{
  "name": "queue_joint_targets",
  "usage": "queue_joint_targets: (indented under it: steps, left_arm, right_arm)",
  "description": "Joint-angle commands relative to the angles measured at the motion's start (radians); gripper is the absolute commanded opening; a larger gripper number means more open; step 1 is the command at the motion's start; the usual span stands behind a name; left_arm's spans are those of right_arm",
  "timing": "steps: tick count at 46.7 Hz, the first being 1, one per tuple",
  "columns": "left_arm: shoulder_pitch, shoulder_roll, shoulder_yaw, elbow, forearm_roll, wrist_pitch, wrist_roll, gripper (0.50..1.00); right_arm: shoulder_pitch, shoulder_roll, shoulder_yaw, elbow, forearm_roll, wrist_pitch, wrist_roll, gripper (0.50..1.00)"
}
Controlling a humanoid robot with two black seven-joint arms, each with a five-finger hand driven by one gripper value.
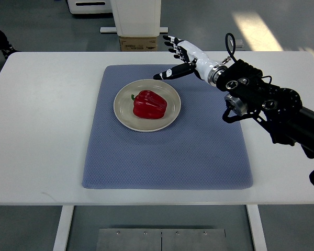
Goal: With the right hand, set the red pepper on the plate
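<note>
A red pepper (149,104) is lying on a cream plate (121,112), roughly at the plate's middle, its green stem pointing toward the picture's left. The plate is sitting on the upper part of a blue-grey mat (167,157) with a fine woven texture and rounded corners, and the mat is covering the middle of a white table (47,130) that is spanning nearly the whole width of the view. The right hand (180,58) is hovering over the mat's far edge, just beyond the plate's upper right rim and clear of the pepper; its fingers are spread and holding nothing, with one dark fingertip reaching toward the plate. Its black arm (267,107), with cables looping over the wrist, is coming in from the right edge. Beyond the table a grey floor (42,23) is showing, with a bright patch of light falling at the upper right. A white cabinet base (136,15) is standing behind the table with a cardboard box (138,43) at its foot. Below the near edge, white table legs (63,227) and a grey metal plate (161,239) with screws are showing.
</note>
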Motion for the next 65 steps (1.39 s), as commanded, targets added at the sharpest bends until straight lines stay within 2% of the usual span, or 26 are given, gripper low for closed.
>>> queue_joint_targets:
  steps: [1, 11, 22, 34, 43, 49, 53, 65]
  left_arm:
    - [0.000, 0.000, 0.000, 0.000, 0.000, 0.000, 0.000, 1.000]
    - [0.000, 0.000, 0.000, 0.000, 0.000, 0.000, 0.000, 1.000]
    - [-0.001, 0.000, 0.000, 0.000, 0.000, 0.000, 0.000, 1.000]
    - [-0.001, 0.000, 0.000, 0.000, 0.000, 0.000, 0.000, 1.000]
    - [-0.001, 0.000, 0.000, 0.000, 0.000, 0.000, 0.000, 1.000]
    - [-0.001, 0.000, 0.000, 0.000, 0.000, 0.000, 0.000, 1.000]
    - [0.000, 0.000, 0.000, 0.000, 0.000, 0.000, 0.000, 1.000]
    - [-0.001, 0.000, 0.000, 0.000, 0.000, 0.000, 0.000, 1.000]
  right_arm:
    - [-0.033, -0.020, 0.049, 0.000, 0.031, -0.007, 0.000, 0.993]
    - [-0.102, -0.088, 0.199, 0.000, 0.047, -0.015, -0.001, 0.993]
    - [-0.134, -0.151, 0.258, 0.005, 0.182, -0.026, -0.001, 0.995]
    - [-0.246, -0.152, 0.489, 0.014, 0.179, -0.042, 0.000, 1.000]
    - [-0.306, -0.119, 0.616, 0.023, 0.176, -0.042, 0.002, 1.000]
    - [-0.369, -0.056, 0.750, 0.040, 0.165, -0.041, 0.022, 1.000]
    - [-0.404, -0.042, 0.808, 0.074, 0.127, -0.041, 0.048, 1.000]
    - [-0.507, -0.017, 0.916, 0.181, 0.068, -0.038, 0.051, 1.000]
